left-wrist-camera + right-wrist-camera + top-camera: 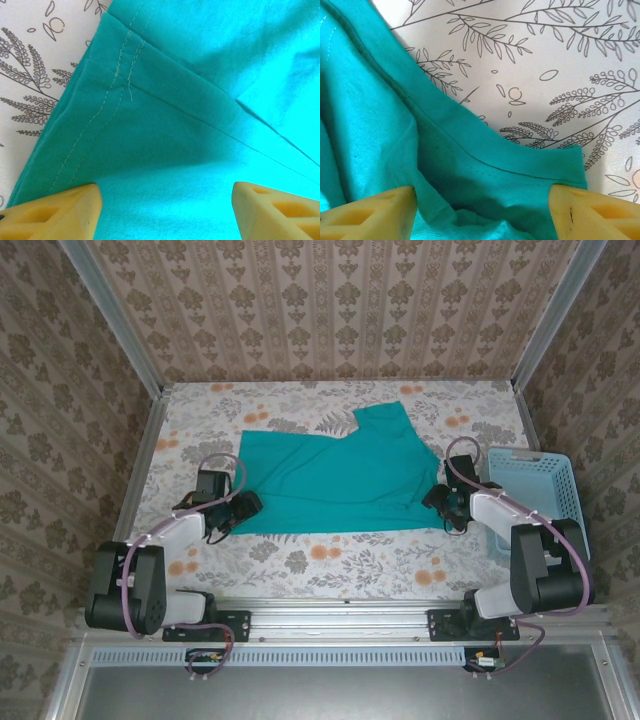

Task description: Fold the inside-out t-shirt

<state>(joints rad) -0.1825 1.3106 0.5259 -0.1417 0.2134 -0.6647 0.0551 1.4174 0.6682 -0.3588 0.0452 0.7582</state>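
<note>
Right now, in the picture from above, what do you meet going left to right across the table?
Left gripper, jaws open → teal t-shirt → right gripper, jaws open → light-blue basket.

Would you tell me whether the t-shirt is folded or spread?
Mostly spread: the t-shirt lies flat across the table, one sleeve sticking out.

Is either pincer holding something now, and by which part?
Nothing is held. Both the left pincer and the right pincer stand open over corners of the shirt.
</note>
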